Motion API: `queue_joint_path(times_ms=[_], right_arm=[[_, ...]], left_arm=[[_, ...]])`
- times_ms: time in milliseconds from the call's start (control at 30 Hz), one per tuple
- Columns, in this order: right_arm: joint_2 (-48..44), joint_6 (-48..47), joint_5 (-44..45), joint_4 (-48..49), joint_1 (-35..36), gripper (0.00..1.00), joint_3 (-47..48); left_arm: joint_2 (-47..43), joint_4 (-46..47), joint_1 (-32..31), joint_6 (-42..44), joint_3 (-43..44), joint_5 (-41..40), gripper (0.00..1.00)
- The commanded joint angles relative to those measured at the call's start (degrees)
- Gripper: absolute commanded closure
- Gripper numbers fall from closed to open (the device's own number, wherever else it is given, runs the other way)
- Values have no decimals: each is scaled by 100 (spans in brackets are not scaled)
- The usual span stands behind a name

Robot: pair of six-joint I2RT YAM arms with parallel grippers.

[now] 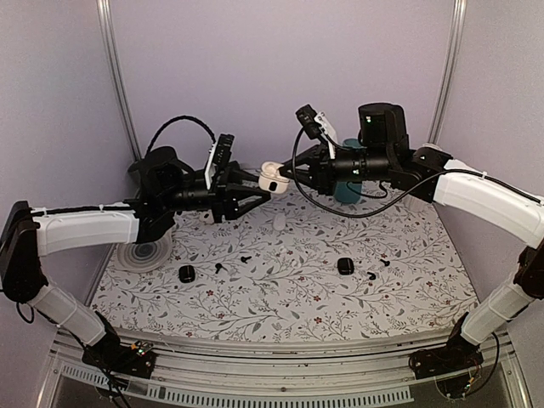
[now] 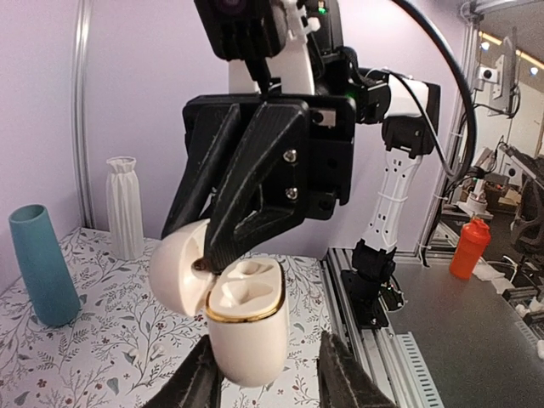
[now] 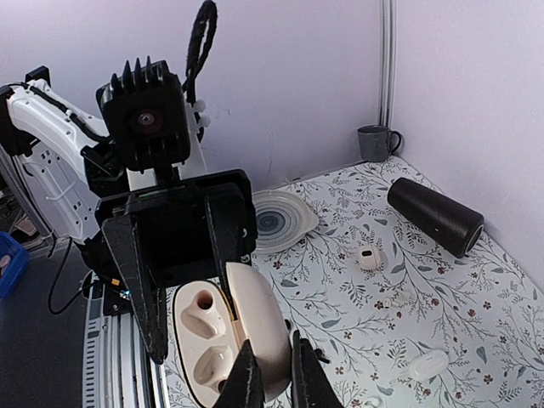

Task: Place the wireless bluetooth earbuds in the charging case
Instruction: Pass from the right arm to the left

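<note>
No bud is seated yet: both wells of the glossy white charging case (image 2: 246, 336) show empty. The case hangs above the far middle of the tabletop (image 1: 280, 297). The left gripper (image 2: 268, 384) has its jaws partly open around the body. The right gripper (image 3: 270, 378), jaws shut tight, seems to pinch the lid (image 2: 174, 272). Black earbuds (image 1: 246, 257) lie loose nearer.

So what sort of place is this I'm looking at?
Probably a robotics lab test cell: left arm and right arm bolted to a metal rail, a floral-cloth table walled by lilac panels, a workbench beyond.
</note>
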Motion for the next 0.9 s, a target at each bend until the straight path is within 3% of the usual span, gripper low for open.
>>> queue_joint_path(times_ms=[0, 400, 667, 867], right_arm=[[-165, -36, 108, 192, 62, 95, -73], [-153, -66, 139, 220, 100, 95, -67], [-137, -97, 121, 207, 107, 94, -43], [-109, -30, 82, 186, 107, 90, -2]], left_arm=[[-15, 533, -95, -287, -82, -24, 60], [47, 518, -104, -314, -56, -50, 63], [106, 355, -99, -255, 42, -3, 75], [125, 281, -104, -123, 69, 148, 91]])
